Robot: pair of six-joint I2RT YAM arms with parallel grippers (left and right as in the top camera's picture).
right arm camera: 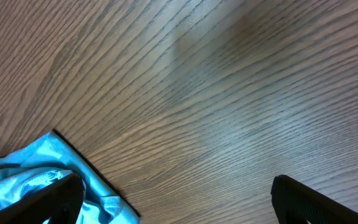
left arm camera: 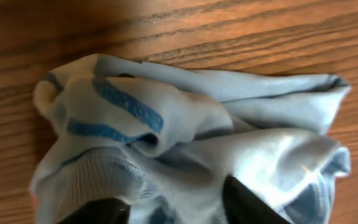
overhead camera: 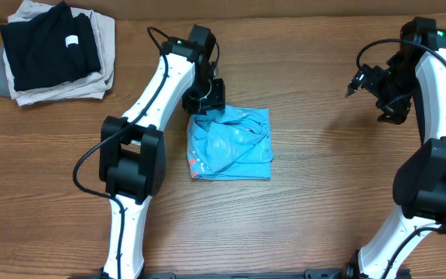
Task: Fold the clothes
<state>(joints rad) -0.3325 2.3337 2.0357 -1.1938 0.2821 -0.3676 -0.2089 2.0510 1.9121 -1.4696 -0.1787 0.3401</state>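
The light sky-blue T-shirt [overhead camera: 235, 147] lies on the table as a small rumpled square with a bit of red print at its left edge. My left gripper [overhead camera: 205, 105] is at the shirt's far left corner. In the left wrist view its two dark fingers [left arm camera: 173, 199] are still apart, closing on bunched blue cloth [left arm camera: 185, 118]. My right gripper [overhead camera: 366, 81] is open and empty, raised well to the right of the shirt. The right wrist view shows its fingers [right arm camera: 173, 199] wide apart over bare wood, with a corner of the shirt [right arm camera: 36, 174] at the lower left.
A pile of folded clothes [overhead camera: 53, 50], black on top of beige and grey, lies at the far left corner of the wooden table [overhead camera: 324, 178]. Both arm bases stand at the front edge.
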